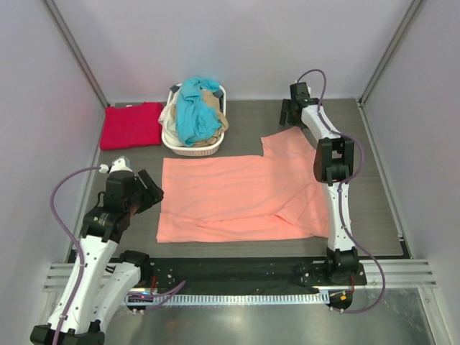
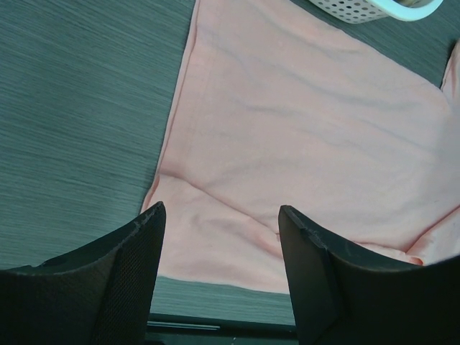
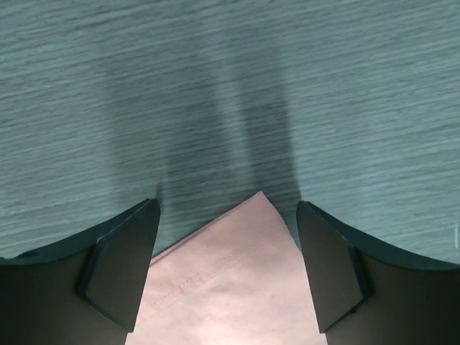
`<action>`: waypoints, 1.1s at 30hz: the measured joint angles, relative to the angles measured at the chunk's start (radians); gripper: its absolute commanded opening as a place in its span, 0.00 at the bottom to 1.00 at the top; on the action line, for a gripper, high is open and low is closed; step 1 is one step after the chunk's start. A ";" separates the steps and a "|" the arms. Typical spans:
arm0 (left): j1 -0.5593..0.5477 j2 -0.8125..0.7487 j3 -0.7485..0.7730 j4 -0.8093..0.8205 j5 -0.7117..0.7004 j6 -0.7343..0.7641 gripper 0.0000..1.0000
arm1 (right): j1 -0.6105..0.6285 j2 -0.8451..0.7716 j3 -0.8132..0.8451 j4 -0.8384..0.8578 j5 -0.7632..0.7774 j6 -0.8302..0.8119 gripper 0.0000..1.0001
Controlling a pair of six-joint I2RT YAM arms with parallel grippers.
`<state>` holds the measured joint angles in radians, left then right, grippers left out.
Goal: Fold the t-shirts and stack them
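Presently the dark table point(image 1: 374, 215) carries the salmon-pink t-shirt point(image 1: 237, 198), spread flat across the centre of the top view, one sleeve reaching toward the upper right. This layout suggests it is ready for a first fold.

The white laundry basket point(image 1: 192, 151) stands above the shirt and holds the teal t-shirt point(image 1: 194, 108) bunched over the beige t-shirt point(image 1: 218, 123); both await handling.

The crimson red t-shirt point(image 1: 131, 124) lies folded at the upper left, probably marking the stack position.

The left gripper point(image 2: 219, 215) hovers with fingers apart over the shirt's lower left corner. The right gripper point(image 3: 226, 208) straddles the sleeve corner with fingers apart and nothing held. Both appear placed for a corner pinch.
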<state>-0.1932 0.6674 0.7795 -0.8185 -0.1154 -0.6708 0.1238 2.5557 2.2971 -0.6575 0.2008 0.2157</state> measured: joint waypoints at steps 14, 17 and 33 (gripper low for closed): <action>0.011 0.025 0.000 0.001 0.002 0.000 0.64 | -0.004 -0.014 -0.062 0.077 0.019 0.013 0.14; 0.017 0.068 0.000 0.023 -0.010 0.002 0.68 | -0.005 -0.048 -0.131 0.127 0.010 0.029 0.01; 0.084 0.790 0.267 0.383 -0.024 0.009 0.46 | -0.014 -0.197 -0.359 0.149 -0.129 0.063 0.01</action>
<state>-0.1097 1.4574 1.0470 -0.4351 -0.1394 -0.6617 0.1093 2.3589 1.9385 -0.5087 0.0719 0.2783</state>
